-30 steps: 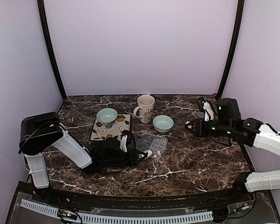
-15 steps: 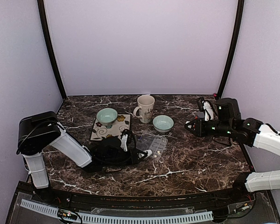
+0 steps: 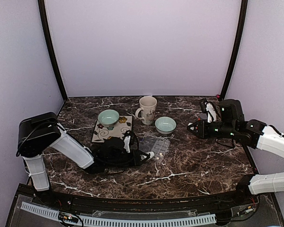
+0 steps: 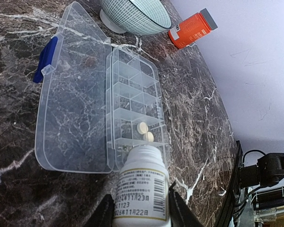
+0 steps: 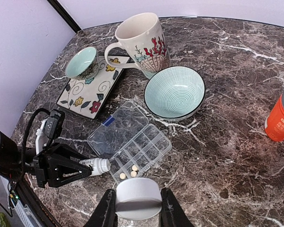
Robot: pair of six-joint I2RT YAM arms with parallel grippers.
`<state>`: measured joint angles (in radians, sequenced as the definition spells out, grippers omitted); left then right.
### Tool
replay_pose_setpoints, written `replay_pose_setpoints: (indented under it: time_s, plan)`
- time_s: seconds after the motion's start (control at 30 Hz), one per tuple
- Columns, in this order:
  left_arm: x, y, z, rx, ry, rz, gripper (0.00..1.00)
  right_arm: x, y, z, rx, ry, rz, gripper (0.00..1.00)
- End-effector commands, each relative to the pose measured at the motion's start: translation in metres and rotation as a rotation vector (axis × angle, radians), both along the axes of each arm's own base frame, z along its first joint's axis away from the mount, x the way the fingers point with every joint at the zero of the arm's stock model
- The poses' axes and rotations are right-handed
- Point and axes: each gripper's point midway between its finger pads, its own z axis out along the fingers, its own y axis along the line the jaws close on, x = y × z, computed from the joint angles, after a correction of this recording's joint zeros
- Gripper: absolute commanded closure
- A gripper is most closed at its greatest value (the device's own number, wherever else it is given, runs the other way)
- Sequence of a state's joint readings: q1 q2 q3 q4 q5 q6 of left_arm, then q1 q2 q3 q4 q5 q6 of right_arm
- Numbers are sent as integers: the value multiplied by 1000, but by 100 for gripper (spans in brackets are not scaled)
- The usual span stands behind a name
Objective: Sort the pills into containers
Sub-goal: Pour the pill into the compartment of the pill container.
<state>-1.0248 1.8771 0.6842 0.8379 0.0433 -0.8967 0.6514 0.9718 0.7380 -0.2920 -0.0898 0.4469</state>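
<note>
The left pincer point(image 4: 141, 196) is clamped on a white plastic pill bottle with a printed label point(image 4: 142, 187). The bottle lies nearly level above the dark brown, white-veined marble tabletop point(image 3: 203, 161), its open mouth at the near end of a flat clear plastic pill box point(image 4: 132, 85).

The box's hinged lid point(image 4: 73, 94) is thrown fully open and lies flat beside it, a blue latch point(image 4: 45, 59) on its outer edge.

The small pale yellow round pills point(image 5: 130, 173) lie inside the box, in the end compartments nearest the bottle. Three show from the right wrist camera. Only two show from the left, just past the bottle's mouth. The other compartments look bare.

Well off to the right, the right pincer point(image 5: 137, 194) hangs above the tabletop, gripping a round white cap point(image 5: 138, 202) between its two fingers.

Just behind the box stands a pale green ribbed bowl with a dark rim point(image 5: 174, 92). Past that is a cream mug painted with red sprigs point(image 5: 141, 40).

To the left, a smaller green bowl point(image 5: 81, 62) sits on a rectangular cream tray patterned with flowers and scrolls point(image 5: 92, 92). An orange bottle with a grey cap point(image 5: 279, 120) lies on the tabletop at the right, apart from the rest.
</note>
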Motion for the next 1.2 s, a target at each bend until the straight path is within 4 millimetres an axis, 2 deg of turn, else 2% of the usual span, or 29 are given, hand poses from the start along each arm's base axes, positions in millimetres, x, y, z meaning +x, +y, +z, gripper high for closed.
replay_pose_setpoints:
  time_s: [0.0,0.8,1.17]
  plan:
    - [2,-6,25,-34,-42,-6,100,4,1,4,20,-21,-4,98]
    - [-11,5,15,-147,-50,-17,100,3,-1,1,16,-13,-8,98]
    - [-20,1,27,-265,-90,-73,100,3,2,2,26,-7,6,98]
